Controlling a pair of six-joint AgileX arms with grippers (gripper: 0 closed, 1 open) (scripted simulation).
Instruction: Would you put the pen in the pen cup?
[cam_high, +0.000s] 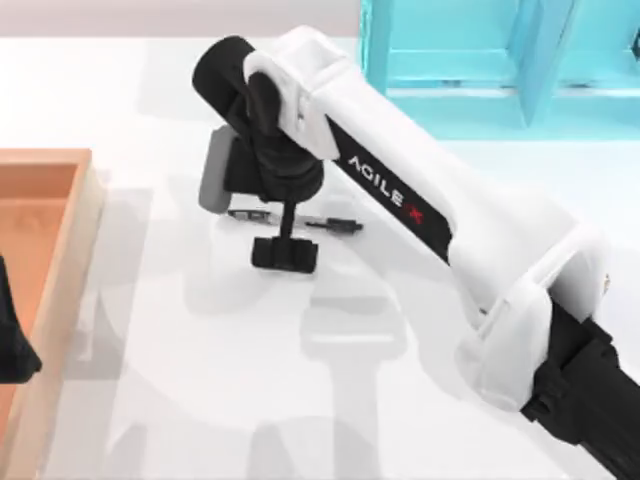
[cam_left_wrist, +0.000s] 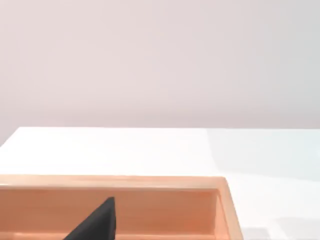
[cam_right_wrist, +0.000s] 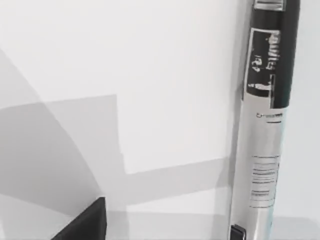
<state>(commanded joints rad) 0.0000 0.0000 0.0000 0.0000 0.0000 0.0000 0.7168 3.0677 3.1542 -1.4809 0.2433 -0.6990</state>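
Note:
The pen (cam_high: 338, 225), silvery-grey with black ends, lies flat on the white table near the middle. My right gripper (cam_high: 282, 222) is lowered over it and open, straddling the barrel; one black finger (cam_high: 285, 254) rests on the near side, the other is hidden under the wrist. Up close in the right wrist view, the pen (cam_right_wrist: 262, 150) runs along the picture with one fingertip (cam_right_wrist: 85, 225) apart from it. My left gripper (cam_high: 12, 345) is parked over the orange tray at the left edge, open and holding nothing. The pen cup is mostly hidden behind my right arm.
The orange wooden tray (cam_high: 60, 170) runs along the table's left side and also shows in the left wrist view (cam_left_wrist: 150, 182). A large turquoise shelf frame (cam_high: 480, 60) stands at the back right. My right arm's white body crosses the table's right half.

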